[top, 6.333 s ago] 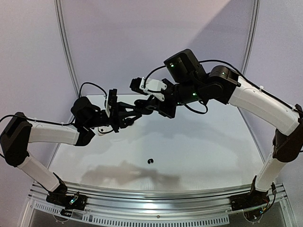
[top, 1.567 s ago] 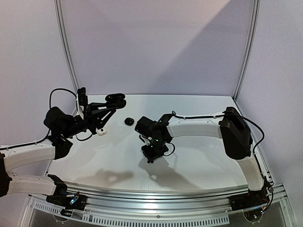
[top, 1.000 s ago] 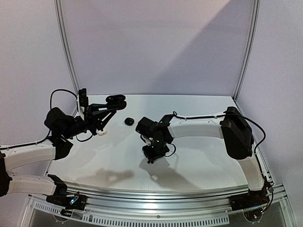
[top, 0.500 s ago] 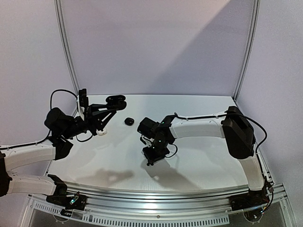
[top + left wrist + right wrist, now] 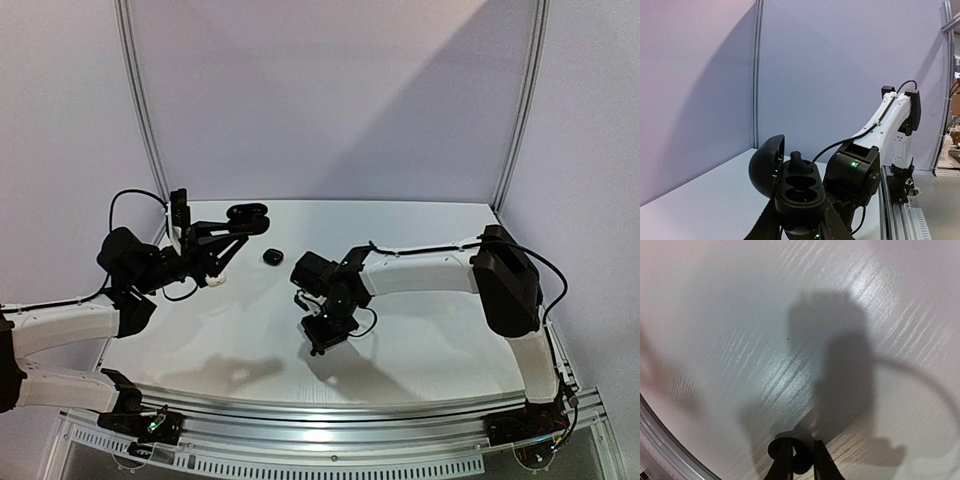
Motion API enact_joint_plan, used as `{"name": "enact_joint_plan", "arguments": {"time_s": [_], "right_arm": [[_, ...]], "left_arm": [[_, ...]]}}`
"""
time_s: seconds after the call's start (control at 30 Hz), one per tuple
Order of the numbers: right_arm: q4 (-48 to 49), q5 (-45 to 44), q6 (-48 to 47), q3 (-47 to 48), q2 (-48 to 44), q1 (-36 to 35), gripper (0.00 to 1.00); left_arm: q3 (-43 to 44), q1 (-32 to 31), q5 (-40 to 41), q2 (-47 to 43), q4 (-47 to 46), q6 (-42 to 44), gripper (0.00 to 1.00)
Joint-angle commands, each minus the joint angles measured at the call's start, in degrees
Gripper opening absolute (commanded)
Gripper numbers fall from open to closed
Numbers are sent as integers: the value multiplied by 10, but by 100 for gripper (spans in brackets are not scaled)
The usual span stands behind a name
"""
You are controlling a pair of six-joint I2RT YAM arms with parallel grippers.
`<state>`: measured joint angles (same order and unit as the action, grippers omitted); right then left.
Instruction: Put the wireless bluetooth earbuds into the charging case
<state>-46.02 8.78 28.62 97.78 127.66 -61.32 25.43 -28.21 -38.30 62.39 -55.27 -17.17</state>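
My left gripper (image 5: 236,224) is raised over the table's far left, shut on an open black charging case (image 5: 247,212). In the left wrist view the charging case (image 5: 802,192) shows its lid (image 5: 765,164) swung up to the left. One black earbud (image 5: 796,161) stands in the far slot, and the two nearer hollows are bare. My right gripper (image 5: 322,344) points down at the table's middle. In the right wrist view its fingers (image 5: 784,462) pinch a glossy black hook-shaped earbud (image 5: 801,463) against the tabletop.
A small closed black case (image 5: 271,256) lies on the table behind the right wrist. A small white object (image 5: 214,281) sits under the left arm's fingers. The table's near edge is a metal rail (image 5: 330,425).
The right gripper has come down a long way toward the near edge and narrowed its jaws onto the black earbud. The left arm with the case has shifted to the left.
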Motion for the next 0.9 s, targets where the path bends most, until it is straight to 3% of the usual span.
{"name": "enact_joint_plan", "arguments": {"time_s": [0.0, 0.27, 0.47, 0.67, 0.87], "right_arm": [[-96, 21, -9, -33, 13, -28, 11], [-114, -5, -3, -8, 16, -28, 0], [-108, -42, -5, 15, -2, -28, 0], [-47, -109, -6, -20, -61, -28, 0], [6, -117, -14, -51, -91, -28, 0]], "left_arm": [[2, 7, -3, 5, -1, 1, 0], [1, 6, -5, 7, -1, 0, 0], [-1, 6, -3, 4, -1, 1, 0], [-3, 6, -1, 4, -3, 2, 0], [-5, 6, 0, 2, 0, 6, 0]]}}
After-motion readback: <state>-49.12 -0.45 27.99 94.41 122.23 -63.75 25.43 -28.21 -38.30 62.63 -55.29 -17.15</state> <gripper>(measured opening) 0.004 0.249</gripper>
